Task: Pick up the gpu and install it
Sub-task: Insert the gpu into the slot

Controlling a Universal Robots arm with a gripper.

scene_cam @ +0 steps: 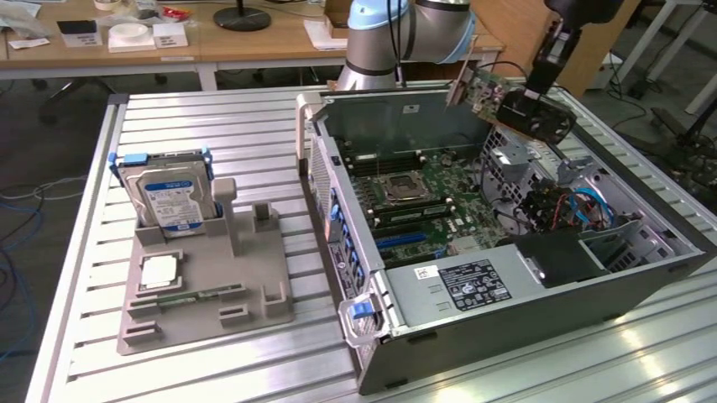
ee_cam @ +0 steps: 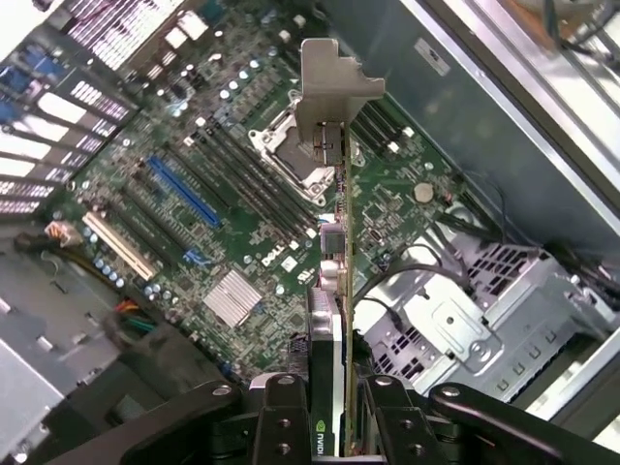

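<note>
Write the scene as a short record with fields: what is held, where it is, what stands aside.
Held: thin green gpu card with black cooler and silver bracket, clamped in the black gripper
Position: in the air above the open grey metal computer case, not seated
Aside: silver hard drive with blue-white label, upright in the grey plastic holder

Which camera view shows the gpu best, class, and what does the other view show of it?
The exterior view: the gpu hangs tilted above the open computer case, its green board and black cooler both visible. The wrist view shows it edge-on, clamped in the gripper, silver bracket towards the motherboard.
</note>
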